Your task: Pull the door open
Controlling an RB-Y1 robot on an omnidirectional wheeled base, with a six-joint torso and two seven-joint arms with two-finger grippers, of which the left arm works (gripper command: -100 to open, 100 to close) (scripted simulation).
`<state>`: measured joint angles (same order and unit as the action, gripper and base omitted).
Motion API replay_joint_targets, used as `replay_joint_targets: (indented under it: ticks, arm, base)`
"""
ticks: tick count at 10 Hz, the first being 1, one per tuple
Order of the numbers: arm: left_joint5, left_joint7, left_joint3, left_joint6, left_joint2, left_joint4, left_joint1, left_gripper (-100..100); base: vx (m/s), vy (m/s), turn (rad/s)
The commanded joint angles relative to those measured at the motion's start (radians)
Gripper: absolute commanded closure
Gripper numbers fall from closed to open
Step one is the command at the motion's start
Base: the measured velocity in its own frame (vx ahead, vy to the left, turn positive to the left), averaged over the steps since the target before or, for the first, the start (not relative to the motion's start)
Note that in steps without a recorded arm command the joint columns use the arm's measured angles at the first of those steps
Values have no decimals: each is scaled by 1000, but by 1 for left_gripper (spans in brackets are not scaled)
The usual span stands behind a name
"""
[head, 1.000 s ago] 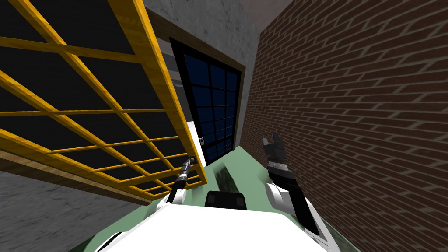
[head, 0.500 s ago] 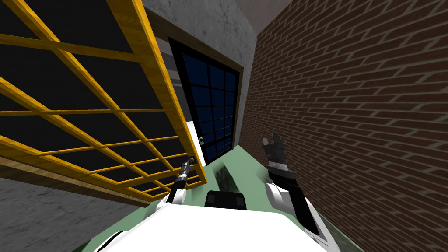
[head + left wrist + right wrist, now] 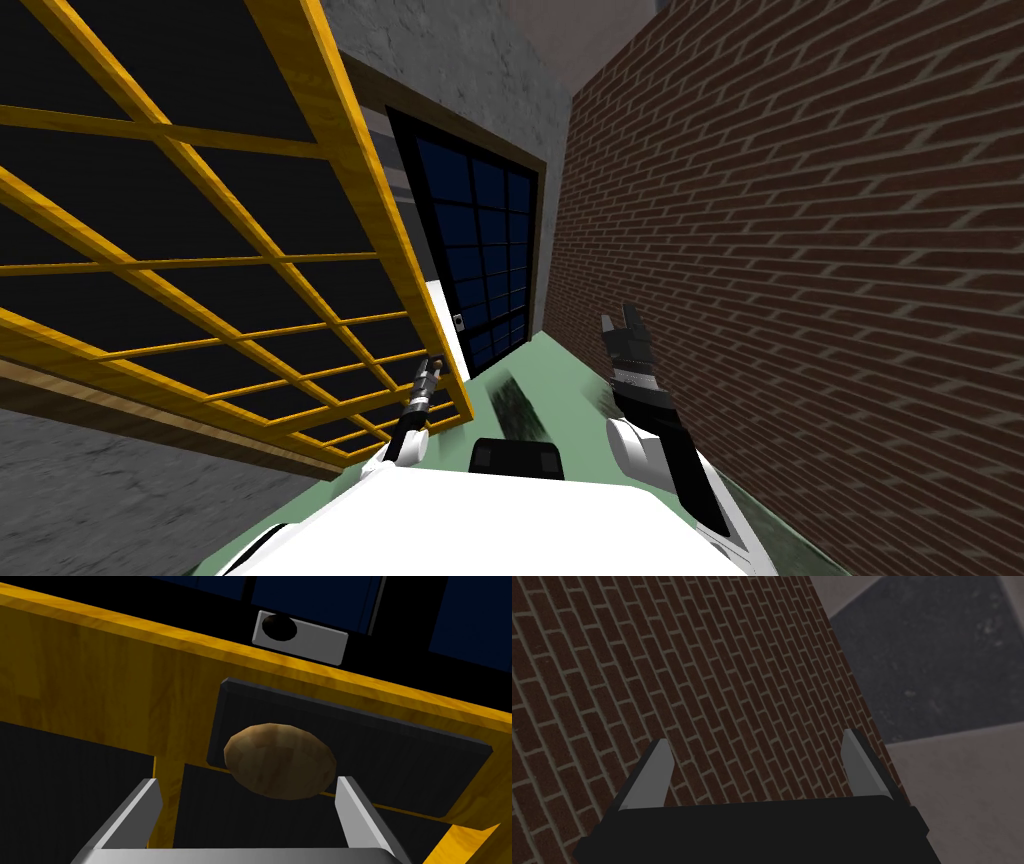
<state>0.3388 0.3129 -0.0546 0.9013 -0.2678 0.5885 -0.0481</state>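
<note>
in the head view, the yellow wooden door with a lattice of bars over dark panes (image 3: 300,200) fills the robot's left side. its free edge runs down to the pale green floor (image 3: 560,370), and the left gripper (image 3: 432,368) reaches up to that edge, because that is where the handle sits and where a pull gets the most leverage. the right gripper (image 3: 622,325) is raised near the dark red brick wall (image 3: 800,250), well apart from the door, so we judge it is parked out of the swing path. beyond, a second door of dark blue panes (image 3: 480,240) closes the end of the passage. in the left wrist view, the rounded brown knob (image 3: 279,760) stands out from a dark rectangular plate (image 3: 380,751) on the yellow frame. the grey fingers (image 3: 147,803) are spread to either side of it, released, not yet pressing its sides; one tip is just beside the knob and the other is farther off, so we would centre before clamping. in the right wrist view, that claw is likewise released, with nothing between its blades.
</note>
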Motion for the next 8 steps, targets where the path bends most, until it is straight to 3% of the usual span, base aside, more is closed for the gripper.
replay_joint_targets:
  ticks: [1,2,4,5,7,8]
  arm:
    - [21,50,8,-9,10,22,7,-100]
    - [21,60,8,-9,10,22,7,-100]
    - [53,124,18,-10,18,30,6,-100]
    - [53,138,18,-10,18,30,6,-100]
    - [87,202,29,-11,27,38,5,-100]
    - [87,220,29,-11,27,38,5,-100]
  base:
    - [-68,-4,-43]
    - [-47,3,-20]
    - [-57,9,-56]
    - [-49,12,-23]
    - [-59,11,-55]
    - [-51,8,-30]
